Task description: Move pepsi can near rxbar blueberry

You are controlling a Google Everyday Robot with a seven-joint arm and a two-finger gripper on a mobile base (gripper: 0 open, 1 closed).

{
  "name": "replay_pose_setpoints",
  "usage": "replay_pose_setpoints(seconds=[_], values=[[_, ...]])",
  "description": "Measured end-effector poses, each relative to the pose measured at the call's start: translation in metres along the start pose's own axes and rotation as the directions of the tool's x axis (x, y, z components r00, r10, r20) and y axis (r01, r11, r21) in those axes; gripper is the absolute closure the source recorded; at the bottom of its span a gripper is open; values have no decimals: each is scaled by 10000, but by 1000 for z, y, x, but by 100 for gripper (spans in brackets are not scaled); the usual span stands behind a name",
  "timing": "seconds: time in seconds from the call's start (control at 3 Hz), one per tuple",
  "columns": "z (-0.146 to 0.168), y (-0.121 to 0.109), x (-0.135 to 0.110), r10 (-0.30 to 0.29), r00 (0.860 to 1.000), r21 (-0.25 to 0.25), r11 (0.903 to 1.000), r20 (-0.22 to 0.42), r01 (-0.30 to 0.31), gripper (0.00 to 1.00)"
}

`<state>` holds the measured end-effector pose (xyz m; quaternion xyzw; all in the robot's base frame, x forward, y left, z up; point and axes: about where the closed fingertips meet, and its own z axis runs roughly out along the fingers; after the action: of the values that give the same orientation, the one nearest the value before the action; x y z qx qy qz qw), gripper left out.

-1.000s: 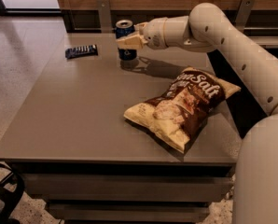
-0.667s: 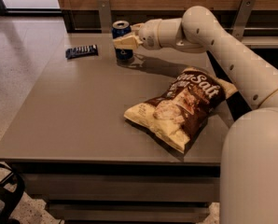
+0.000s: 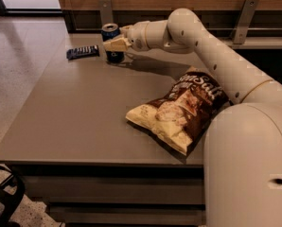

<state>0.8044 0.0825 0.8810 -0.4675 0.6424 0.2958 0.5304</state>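
Wood panelling runs along the far wall above a dark ledge with two metal brackets point(image 3: 245, 13), and a pale floor point(image 3: 18, 46) shows at far left. Below it stands a grey-brown table point(image 3: 74, 122), its near edge over dark shelving.

From the near right, the robot's cream body point(image 3: 250, 169) fills the corner and is cut off by the frame. Its arm point(image 3: 216, 56) reaches to the far left of the table. At its end the gripper point(image 3: 113, 38) is clamped around the pepsi can point(image 3: 110, 31). One cream finger point(image 3: 113, 45) crosses the can's front and hides the middle of the label, and the other sits behind the can, mostly out of sight. Only the silver top, a blue band just under it and a dark blue band at the base show. Whether the base touches the table is hard to tell.

Just to the left of the can, apart from it, the rxbar blueberry point(image 3: 83, 52) lies flat, its lettering too small to read.

A brown-and-yellow chip bag point(image 3: 181, 112) lies near right, well away from both, its right end hidden by the robot. A black object point(image 3: 1, 200) is cut off at the near left corner.
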Motion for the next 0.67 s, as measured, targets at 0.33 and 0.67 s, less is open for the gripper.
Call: replay_pose_setpoints(seconds=[0.33,0.67], values=[[4,3,0,11,10000,-74,10000,4,-11,74],[7,4,0,15,10000,-117,9999,5,-15,52]])
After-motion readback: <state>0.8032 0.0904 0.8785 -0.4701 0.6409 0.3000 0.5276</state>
